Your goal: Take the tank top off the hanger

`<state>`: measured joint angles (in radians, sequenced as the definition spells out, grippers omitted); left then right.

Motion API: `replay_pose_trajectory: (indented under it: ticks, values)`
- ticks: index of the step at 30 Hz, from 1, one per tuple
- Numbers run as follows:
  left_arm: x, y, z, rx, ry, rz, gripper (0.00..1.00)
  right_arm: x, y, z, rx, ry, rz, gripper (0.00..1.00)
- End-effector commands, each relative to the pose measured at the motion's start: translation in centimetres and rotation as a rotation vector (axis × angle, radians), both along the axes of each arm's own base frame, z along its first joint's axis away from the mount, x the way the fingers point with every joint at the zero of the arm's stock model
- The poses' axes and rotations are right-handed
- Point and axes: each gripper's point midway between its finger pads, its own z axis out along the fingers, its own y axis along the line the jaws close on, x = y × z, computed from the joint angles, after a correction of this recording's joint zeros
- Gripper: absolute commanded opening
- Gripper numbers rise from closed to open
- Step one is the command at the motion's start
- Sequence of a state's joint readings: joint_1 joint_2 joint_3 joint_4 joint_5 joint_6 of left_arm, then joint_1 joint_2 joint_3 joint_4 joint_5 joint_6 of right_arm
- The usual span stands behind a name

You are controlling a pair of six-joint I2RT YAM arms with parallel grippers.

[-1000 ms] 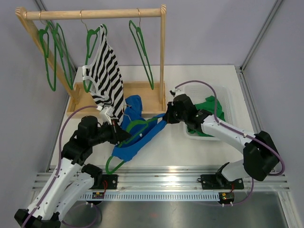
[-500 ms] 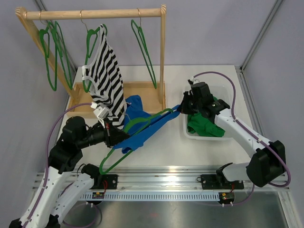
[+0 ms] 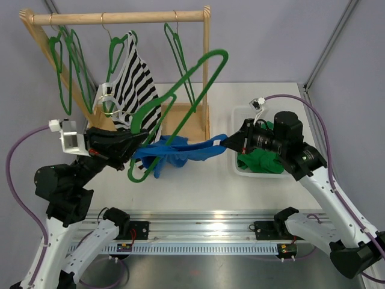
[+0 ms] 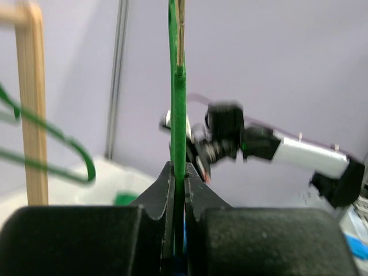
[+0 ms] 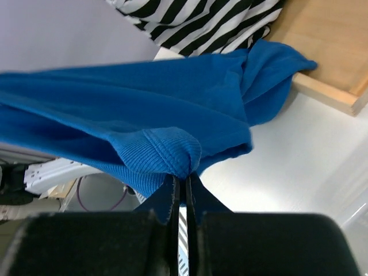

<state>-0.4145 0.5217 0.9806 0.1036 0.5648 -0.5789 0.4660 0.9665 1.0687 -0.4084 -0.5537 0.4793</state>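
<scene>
A blue tank top (image 3: 180,150) is stretched in the air between both arms. Its left end bunches around the lower part of a green hanger (image 3: 210,56), which is tilted steeply with its far end high by the rack. My left gripper (image 3: 143,138) is shut on the hanger's rod (image 4: 177,115), the fingertips (image 4: 179,172) pinching it. My right gripper (image 3: 227,143) is shut on the tank top's ribbed hem (image 5: 167,149), just above its fingertips (image 5: 185,179). The tank top (image 5: 144,98) spreads away from that grip toward the rack.
A wooden rack (image 3: 120,17) stands at the back left with a striped top (image 3: 135,90) on one hanger and bare green hangers (image 3: 66,60) beside it. A white bin (image 3: 240,111) with a green garment (image 3: 261,161) sits under the right arm.
The left arm has risen and pulled back left, swinging the hanger up off the table. The right arm has drawn the tank top rightward and up, stretching it taut.
</scene>
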Motion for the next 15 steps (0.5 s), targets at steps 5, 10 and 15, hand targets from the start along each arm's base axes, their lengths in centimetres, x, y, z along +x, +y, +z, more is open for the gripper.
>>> replay_pose_trajectory:
  ticks: [5,10,15]
  values:
    - [-5.4,6.3,15.2,-0.428,-0.519,0.167,0.0,-2.6,-1.0,-5.3,-0.076,0.111,0.05,0.0]
    - [-2.8,8.8,17.9,-0.54,-0.529,0.34,0.0,-4.0,-1.7,-9.4,-0.112,0.197,0.049,0.0]
    - [0.3,9.8,18.0,-0.558,-0.477,0.468,0.0,-4.1,-2.9,-9.6,-0.16,0.19,-0.007,0.0]
